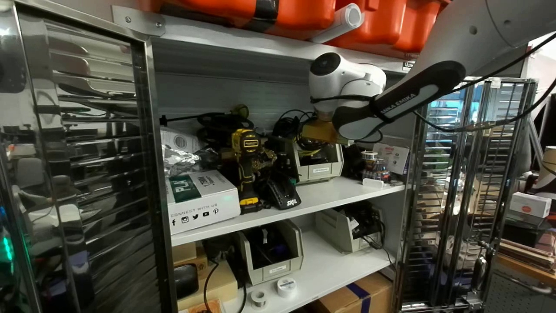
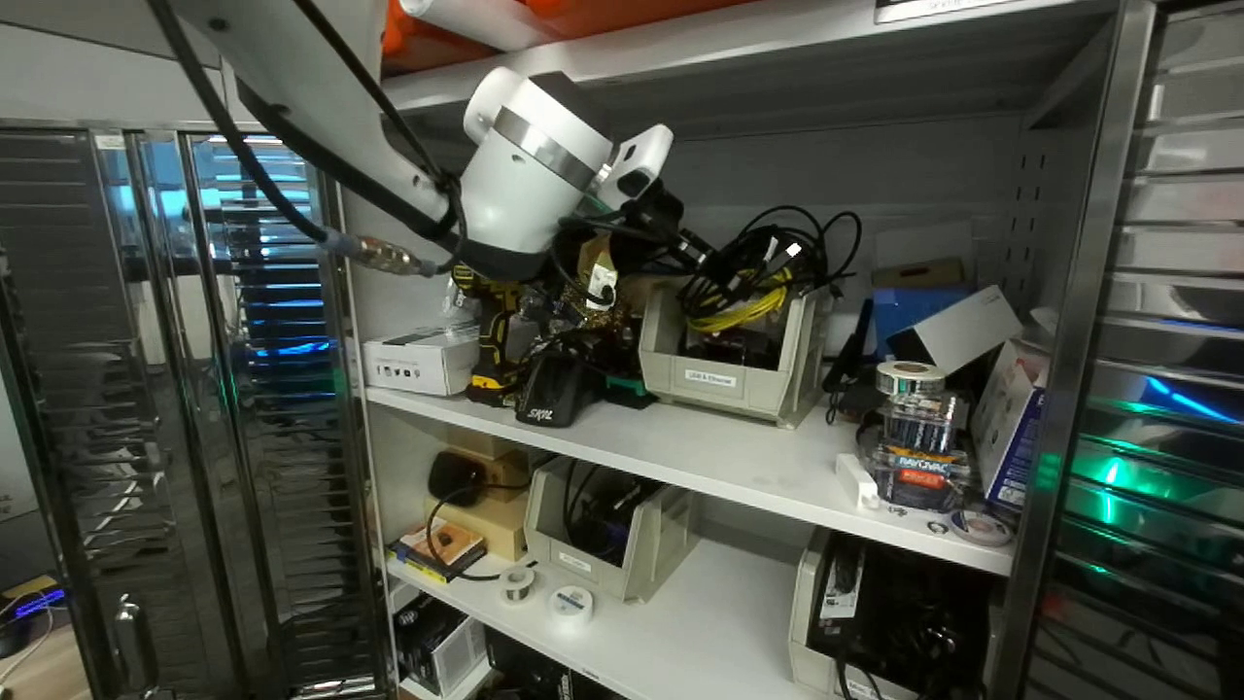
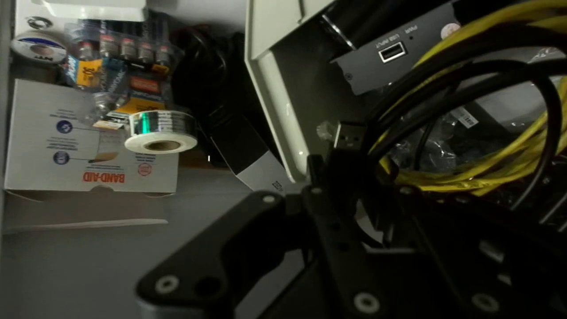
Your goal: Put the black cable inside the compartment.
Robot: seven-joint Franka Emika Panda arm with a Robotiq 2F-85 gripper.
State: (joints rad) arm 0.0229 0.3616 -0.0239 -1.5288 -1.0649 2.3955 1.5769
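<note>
Pincer [image 3: 350, 173] on cable [image 3: 509, 37], plug [image 3: 351, 135] wrist-view only

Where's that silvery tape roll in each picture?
In an exterior view: silvery tape roll, mid-height, right of centre.
In an exterior view: silvery tape roll, right, just below mid-height.
Wrist view: silvery tape roll, left of centre.
Shared landmark: Rayovac battery packs, seemingly under it.

In the compartment [image 1: 352, 191], the drill [image 1: 246, 141] stands between box [image 1: 206, 215] and bin [image 1: 312, 174].
</note>
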